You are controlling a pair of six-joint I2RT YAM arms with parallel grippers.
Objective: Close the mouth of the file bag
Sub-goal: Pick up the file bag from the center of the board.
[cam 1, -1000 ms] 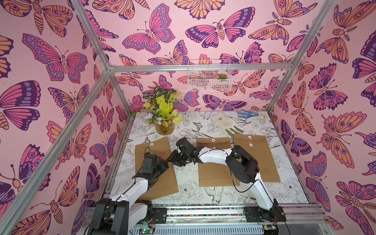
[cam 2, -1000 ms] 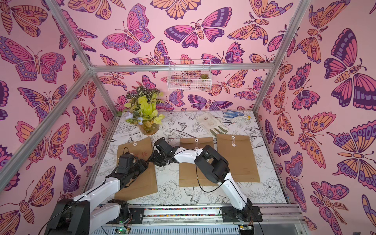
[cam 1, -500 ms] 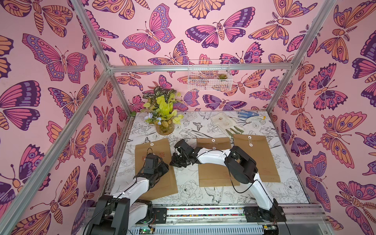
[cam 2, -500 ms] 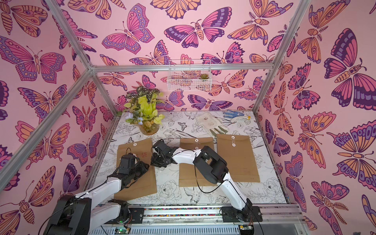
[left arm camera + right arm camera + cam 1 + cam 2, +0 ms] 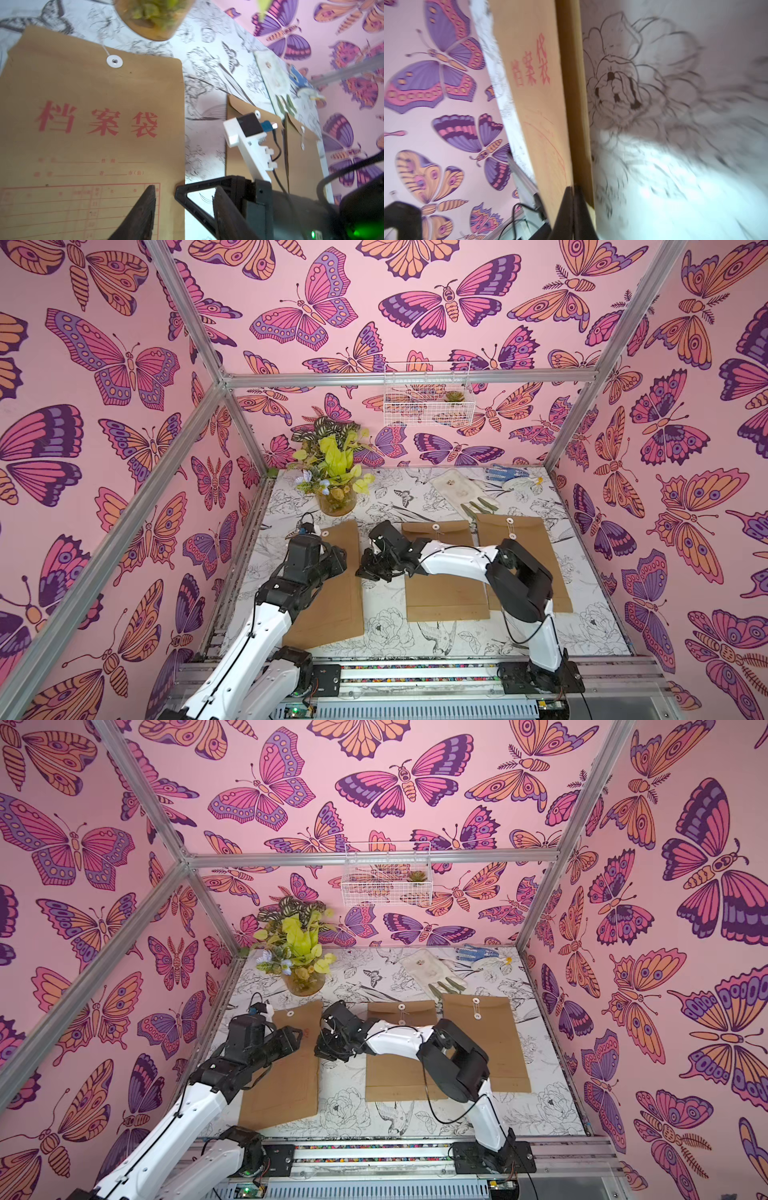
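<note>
The file bag (image 5: 332,605) (image 5: 286,1085) is a brown envelope with red print lying flat at the table's left, its white button (image 5: 114,61) and string at the far end. My right gripper (image 5: 574,189) is shut on this bag's right edge, which is lifted a little off the table; in both top views it sits at that edge (image 5: 365,570) (image 5: 322,1052). My left gripper (image 5: 184,188) stands open well above the bag's right side, one fingertip (image 5: 152,188) over the printed form, and holds nothing (image 5: 337,562).
Two more brown file bags lie flat, one in the middle (image 5: 444,593) under the right arm and one at the right (image 5: 523,539). A flower vase (image 5: 336,497) stands behind the left bag. Gloves (image 5: 461,491) lie at the back. A wire basket (image 5: 428,393) hangs on the back wall.
My right gripper has gone from open to shut on the left bag's right edge and risen slightly. The left arm has moved up.
</note>
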